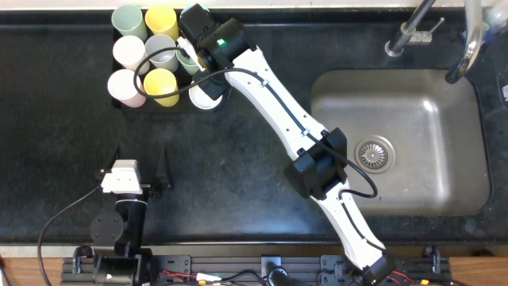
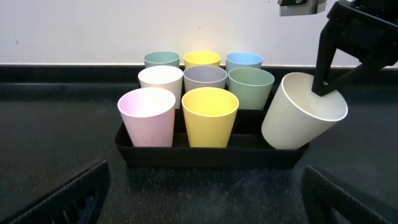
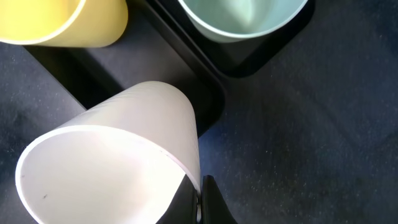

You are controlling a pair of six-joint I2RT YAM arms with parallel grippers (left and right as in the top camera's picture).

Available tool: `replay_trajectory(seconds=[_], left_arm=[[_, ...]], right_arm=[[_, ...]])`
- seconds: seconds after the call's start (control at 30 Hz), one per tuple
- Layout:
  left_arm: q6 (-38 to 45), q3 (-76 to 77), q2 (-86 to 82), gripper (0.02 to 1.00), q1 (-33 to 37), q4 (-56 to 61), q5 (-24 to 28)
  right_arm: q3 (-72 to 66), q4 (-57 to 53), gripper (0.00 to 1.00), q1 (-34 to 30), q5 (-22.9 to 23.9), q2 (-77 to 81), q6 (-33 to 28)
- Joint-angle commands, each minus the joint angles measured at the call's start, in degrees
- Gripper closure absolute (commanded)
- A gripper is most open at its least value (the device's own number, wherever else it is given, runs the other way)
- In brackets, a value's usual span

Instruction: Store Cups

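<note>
The right arm is reaching across the dark counter (image 1: 71,159) to the black tray (image 2: 211,157) at the far left. The right gripper (image 2: 323,87) is pinching the rim of a cream cup (image 2: 301,115). That cup is leaning out to the right, with its base at the tray's near right corner; I cannot tell whether it is sitting in the slot. A pink cup (image 2: 147,115) and a yellow cup (image 2: 210,115) are standing upright in the near row, with more cups behind them. The left gripper (image 1: 141,157) is hovering near the counter's near edge, fingers spread, well apart from the tray. The sink (image 1: 333,103) is lying off to the right.
</note>
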Motion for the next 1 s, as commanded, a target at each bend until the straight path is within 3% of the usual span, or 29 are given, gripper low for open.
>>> replay_trajectory(seconds=[0.03, 1.0], left_arm=[[-0.4, -0.1, -0.3, 0.020, -0.5, -0.1, 0.1], [-0.4, -0.1, -0.3, 0.020, -0.5, -0.1, 0.1]], right_arm=[[1.6, 0.8, 0.958, -0.8, 0.7, 0.2, 0.4], [1.5, 3.2, 0.956, -0.5, -2.9, 4.1, 0.4]])
